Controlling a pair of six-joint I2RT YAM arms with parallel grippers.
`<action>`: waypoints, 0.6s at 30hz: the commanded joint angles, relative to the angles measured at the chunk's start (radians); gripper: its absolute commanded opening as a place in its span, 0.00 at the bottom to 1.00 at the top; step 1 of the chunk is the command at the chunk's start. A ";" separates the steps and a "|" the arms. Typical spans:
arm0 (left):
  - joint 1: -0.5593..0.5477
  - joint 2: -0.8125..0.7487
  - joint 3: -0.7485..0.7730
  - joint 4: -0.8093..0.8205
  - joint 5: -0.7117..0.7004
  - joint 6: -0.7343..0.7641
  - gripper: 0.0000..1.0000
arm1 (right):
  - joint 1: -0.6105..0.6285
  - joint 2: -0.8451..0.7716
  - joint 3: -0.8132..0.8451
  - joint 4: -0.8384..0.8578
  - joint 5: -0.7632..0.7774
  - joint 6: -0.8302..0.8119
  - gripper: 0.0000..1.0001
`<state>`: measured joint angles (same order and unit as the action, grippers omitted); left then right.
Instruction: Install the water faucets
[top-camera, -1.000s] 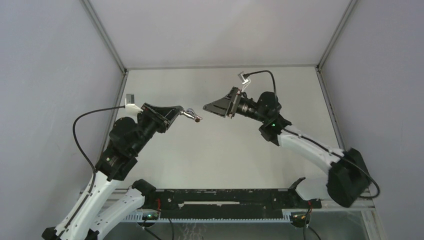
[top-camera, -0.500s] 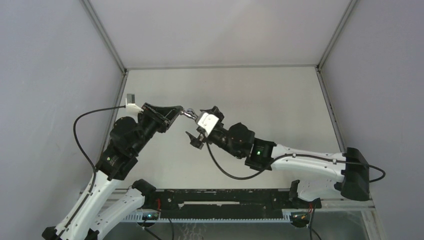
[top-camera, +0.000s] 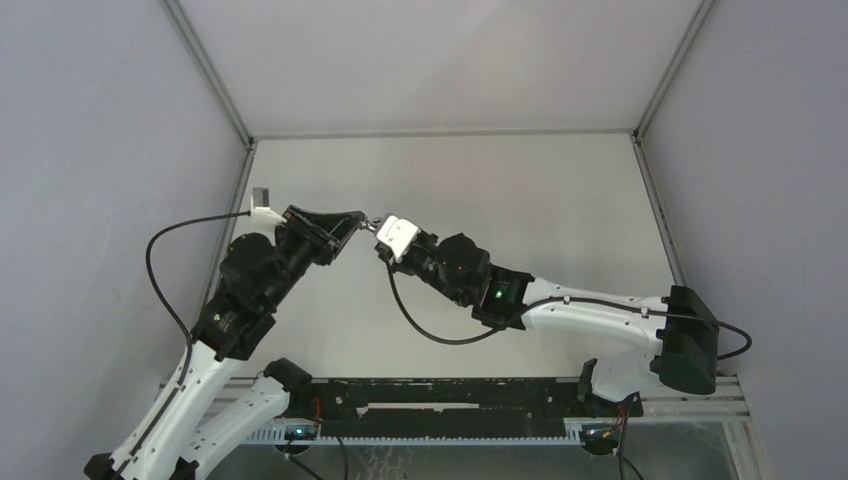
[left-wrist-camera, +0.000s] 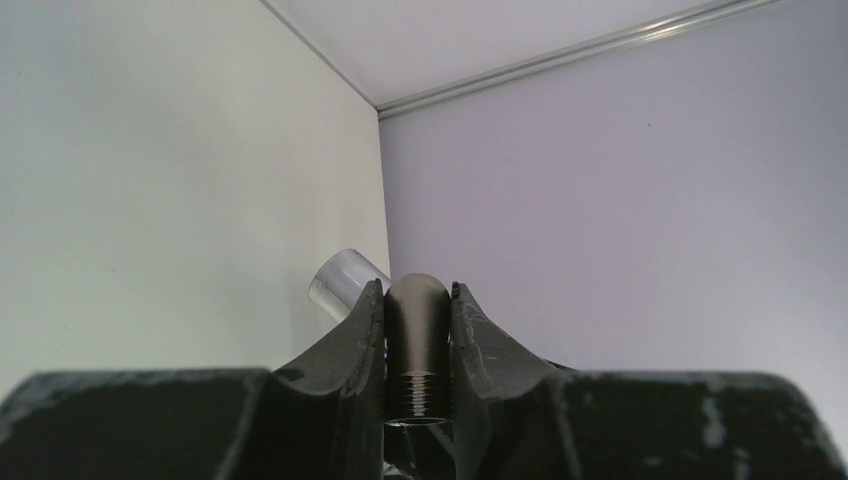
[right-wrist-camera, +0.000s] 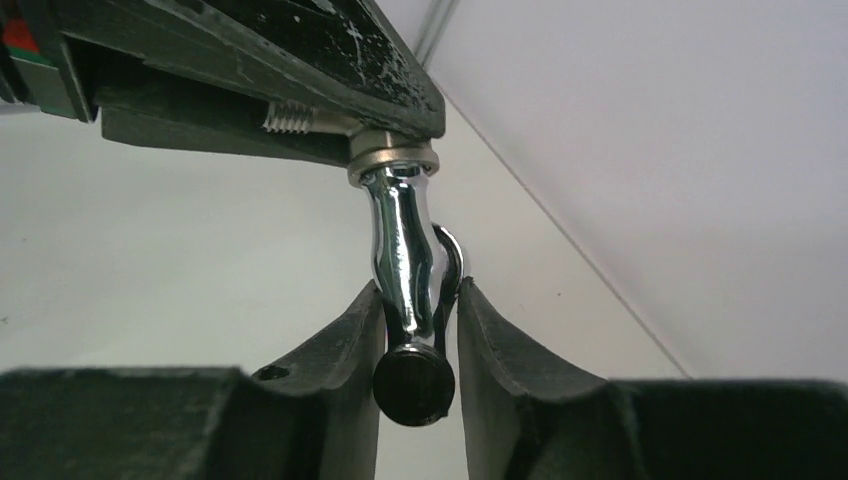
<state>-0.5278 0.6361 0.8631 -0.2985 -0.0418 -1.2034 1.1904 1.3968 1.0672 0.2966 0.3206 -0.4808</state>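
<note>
Left fingers (left-wrist-camera: 345, 350) pinch the shiny bent chrome faucet (right-wrist-camera: 402, 250) by its threaded end; right fingers (right-wrist-camera: 335, 365) clamp its body. It looks like the right is adjusting the faucet in the left's grip, so the right should release next.

The faucet (right-wrist-camera: 400, 240) sits between left gripper (left-wrist-camera: 418, 300) and right gripper (right-wrist-camera: 418, 312).

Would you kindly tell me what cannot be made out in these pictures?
Right wrist view: the shiny chrome bent faucet has its threaded end buried between the black left fingers.
Left wrist view: the faucet is a dark silhouette; a pale cylinder behind one finger is half hidden, unidentifiable.
Top external view: too small, crowded by the white wrist-camera housing.
</note>
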 joint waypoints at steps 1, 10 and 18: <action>0.001 -0.009 -0.001 0.087 0.016 0.014 0.00 | -0.054 -0.042 0.059 -0.035 -0.172 0.171 0.31; 0.000 0.023 0.006 0.111 0.034 0.048 0.00 | -0.352 -0.052 0.059 0.118 -0.980 0.967 0.15; 0.001 0.002 -0.062 0.222 0.058 0.068 0.00 | -0.500 0.257 0.049 1.110 -1.205 2.233 0.16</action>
<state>-0.5278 0.6559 0.8482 -0.1505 -0.0051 -1.1671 0.7189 1.5372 1.0790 0.6796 -0.7170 0.9428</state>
